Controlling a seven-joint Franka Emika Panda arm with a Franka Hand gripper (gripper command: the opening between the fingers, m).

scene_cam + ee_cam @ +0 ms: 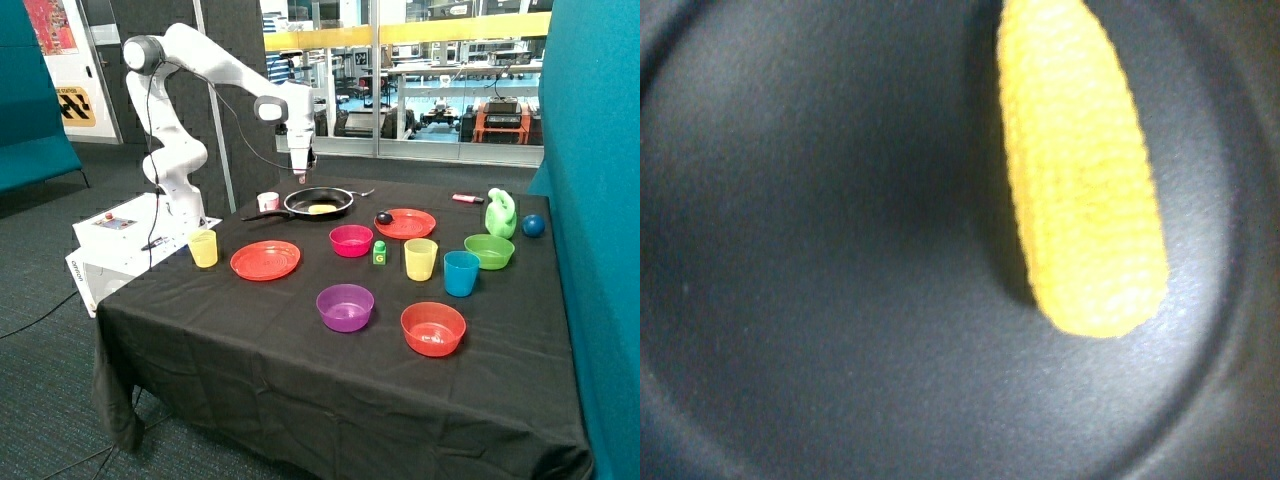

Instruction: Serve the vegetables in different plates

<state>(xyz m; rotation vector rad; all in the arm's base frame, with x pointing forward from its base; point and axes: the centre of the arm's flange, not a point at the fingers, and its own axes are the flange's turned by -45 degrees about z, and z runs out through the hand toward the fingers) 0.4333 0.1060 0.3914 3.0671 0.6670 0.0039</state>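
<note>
A yellow oblong vegetable, a toy corn cob (322,208), lies inside the black frying pan (318,201) at the back of the table. In the wrist view the corn (1080,170) rests on the pan's dark floor (820,250). My gripper (300,177) hangs above the inside of the pan. A dark purple-black roundish vegetable (384,217) sits on the edge of the far orange-red plate (415,224). The other orange-red plate (265,261) lies nearer the front with nothing on it.
Around the plates stand a pink bowl (351,240), a small green bottle, yellow cups (420,259) (203,248), a blue cup (461,273), a green bowl (489,250), a purple bowl (345,306), a deep orange-red bowl (433,328), a green jug (501,214) and a blue ball (533,225).
</note>
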